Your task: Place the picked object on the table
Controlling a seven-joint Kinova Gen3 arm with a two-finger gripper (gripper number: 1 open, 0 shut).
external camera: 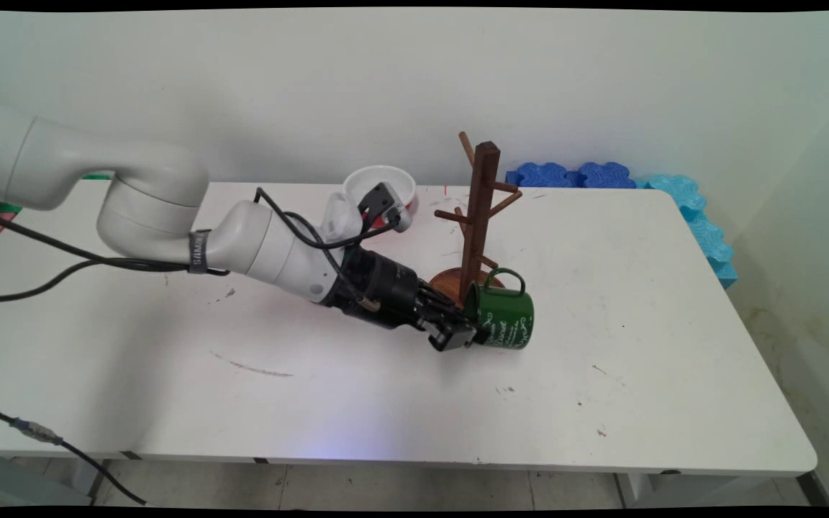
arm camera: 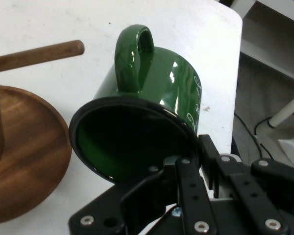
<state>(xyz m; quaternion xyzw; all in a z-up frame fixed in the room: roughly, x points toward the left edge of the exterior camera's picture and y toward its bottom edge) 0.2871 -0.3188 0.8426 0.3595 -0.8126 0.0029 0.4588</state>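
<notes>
A green enamel mug with white lettering is held tilted on its side above the white table, handle up, its black-rimmed mouth facing the hand. My gripper is shut on the mug's rim, one finger inside the mouth and the other outside the wall. The mug is held up near the round base of a dark wooden mug tree. In the hand view the base is at the left and one peg sticks out above it.
A white bowl sits at the back of the table behind my wrist. Blue foam blocks and cyan ones line the far right corner and right edge. Black cables hang at the left.
</notes>
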